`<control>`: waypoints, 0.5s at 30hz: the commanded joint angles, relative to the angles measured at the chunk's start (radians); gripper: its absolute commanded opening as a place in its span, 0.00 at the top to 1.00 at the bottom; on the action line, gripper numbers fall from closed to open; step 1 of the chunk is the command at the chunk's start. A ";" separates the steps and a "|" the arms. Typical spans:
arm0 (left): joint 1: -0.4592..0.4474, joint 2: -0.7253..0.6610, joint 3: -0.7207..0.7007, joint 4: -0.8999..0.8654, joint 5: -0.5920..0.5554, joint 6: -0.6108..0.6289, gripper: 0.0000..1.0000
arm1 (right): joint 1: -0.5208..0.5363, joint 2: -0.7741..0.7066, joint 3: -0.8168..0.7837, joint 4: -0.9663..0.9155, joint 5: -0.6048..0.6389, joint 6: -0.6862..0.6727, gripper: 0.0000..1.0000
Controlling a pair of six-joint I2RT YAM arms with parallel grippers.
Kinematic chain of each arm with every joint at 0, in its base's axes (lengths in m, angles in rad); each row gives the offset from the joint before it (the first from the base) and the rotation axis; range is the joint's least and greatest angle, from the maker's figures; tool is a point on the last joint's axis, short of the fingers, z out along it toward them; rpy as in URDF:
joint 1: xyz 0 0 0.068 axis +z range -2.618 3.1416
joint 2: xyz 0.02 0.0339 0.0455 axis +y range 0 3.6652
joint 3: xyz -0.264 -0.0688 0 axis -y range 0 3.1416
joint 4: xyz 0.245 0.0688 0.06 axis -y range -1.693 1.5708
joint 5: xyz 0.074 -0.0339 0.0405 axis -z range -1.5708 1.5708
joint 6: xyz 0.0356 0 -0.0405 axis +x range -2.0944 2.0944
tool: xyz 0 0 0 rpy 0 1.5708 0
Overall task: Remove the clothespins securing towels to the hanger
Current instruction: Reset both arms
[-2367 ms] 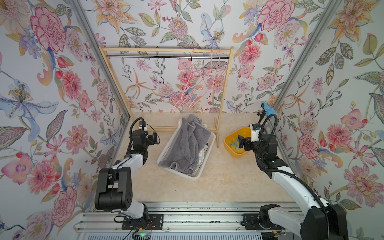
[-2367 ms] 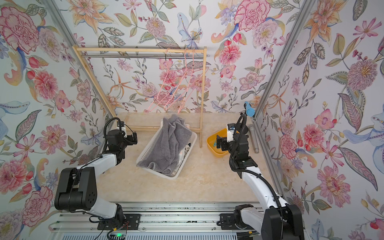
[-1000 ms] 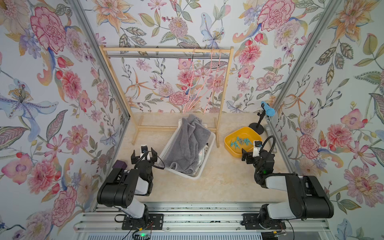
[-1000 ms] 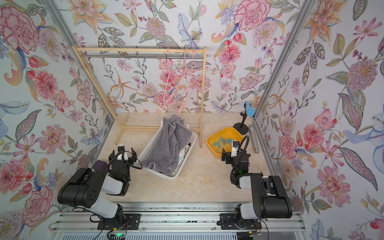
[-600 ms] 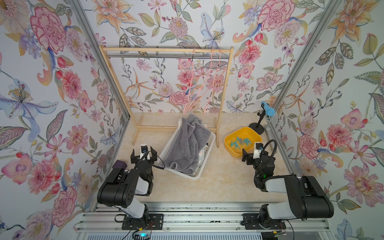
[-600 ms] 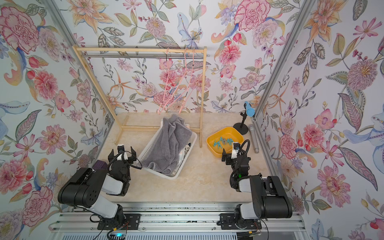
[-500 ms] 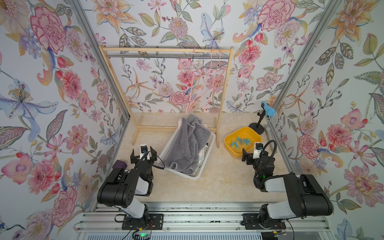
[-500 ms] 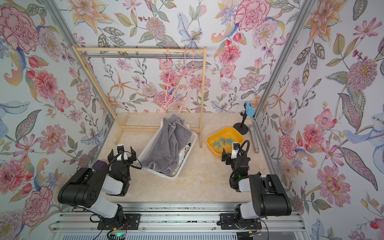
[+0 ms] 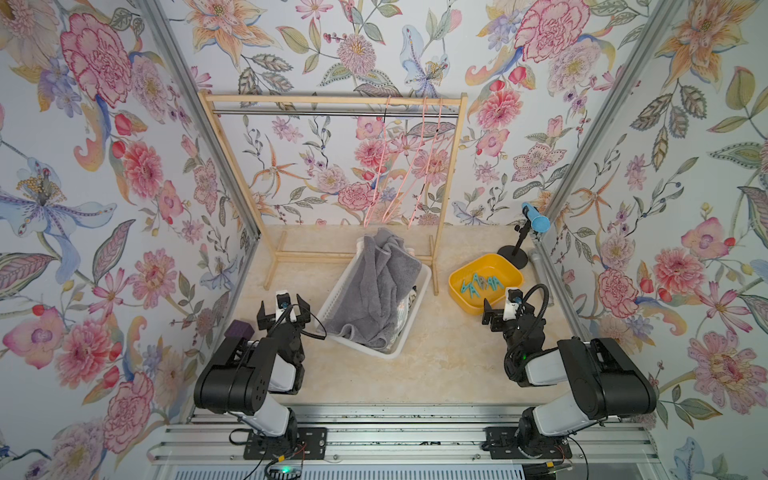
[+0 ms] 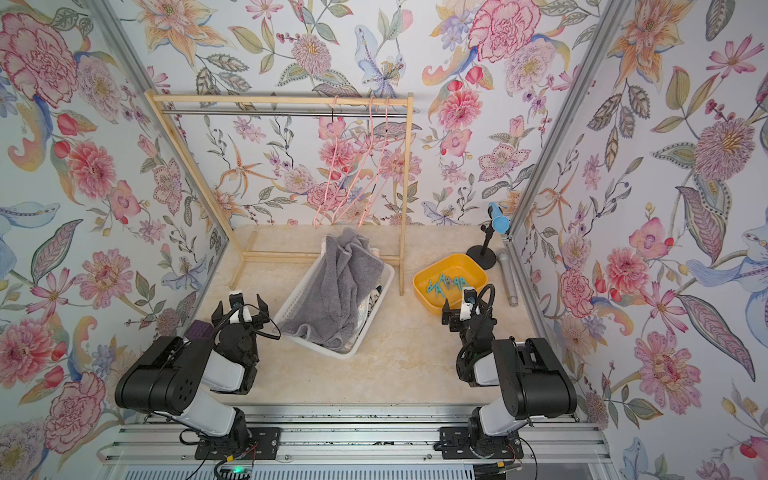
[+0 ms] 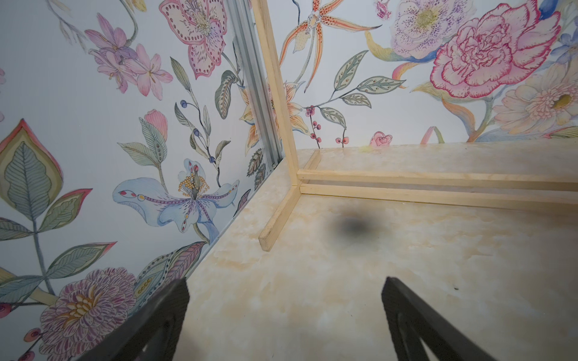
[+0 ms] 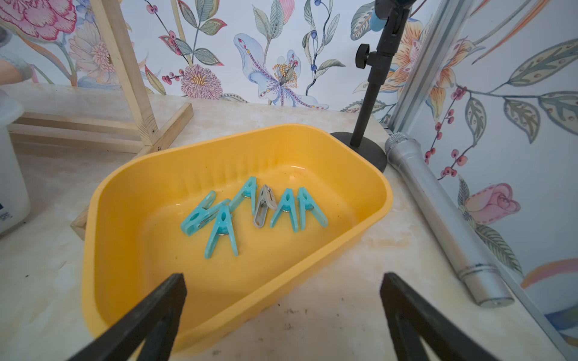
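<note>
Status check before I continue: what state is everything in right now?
left end effector: open, empty.
right end effector: open, empty, facing yellow tub.
clothespins: six, loose in the tub.
grey towel: crumpled in white basket.
hangers: bare, hanging on rail.

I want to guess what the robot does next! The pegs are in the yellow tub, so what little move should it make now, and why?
Probably none: just rest there. The hangers look bare, the towels lie in the white basket, six clothespins sit in the yellow tub, and the left fingers and right fingers are open and empty.
</note>
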 commanded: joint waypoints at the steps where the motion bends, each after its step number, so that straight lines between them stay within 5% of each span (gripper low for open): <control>1: 0.014 -0.004 0.021 -0.008 0.020 -0.015 0.00 | -0.011 0.009 0.022 0.031 -0.001 -0.005 0.00; 4: 0.015 -0.006 0.052 -0.041 0.006 -0.020 0.00 | -0.071 0.001 0.120 -0.165 -0.086 0.047 0.00; 15: 0.014 -0.007 0.050 -0.038 0.010 -0.015 0.00 | -0.075 0.001 0.115 -0.156 -0.084 0.052 0.00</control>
